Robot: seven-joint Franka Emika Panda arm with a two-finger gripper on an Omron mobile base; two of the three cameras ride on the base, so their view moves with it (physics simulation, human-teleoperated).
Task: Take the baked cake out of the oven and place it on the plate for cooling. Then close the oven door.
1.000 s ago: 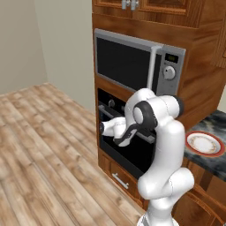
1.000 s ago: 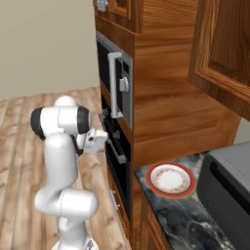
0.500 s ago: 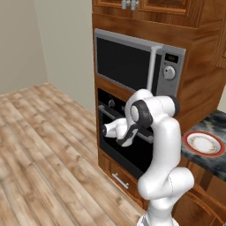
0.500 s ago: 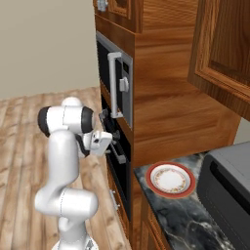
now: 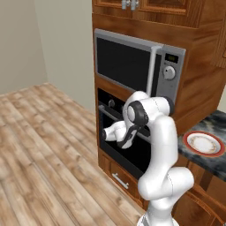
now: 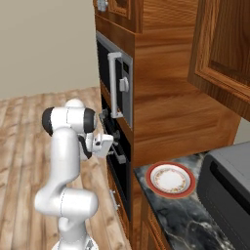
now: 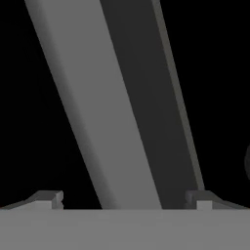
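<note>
While the oven [image 5: 126, 145] sits shut in the cabinetry, I hold the pincer [image 7: 124, 197] spread around the oven door [image 5: 115, 142] handle [image 7: 122, 107]; the cake must be inside, unseen. My worry: the tilted bar slips free if I pull before closing. The plate [image 6: 170, 178] waits on the bench [image 6: 183, 219]. No readable writing anywhere.

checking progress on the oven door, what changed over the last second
The gripper has moved in toward the oven door, so its open jaws now straddle the handle without closing on it. The oven door is shut as before, and the plate has stayed bare on the counter.
</note>
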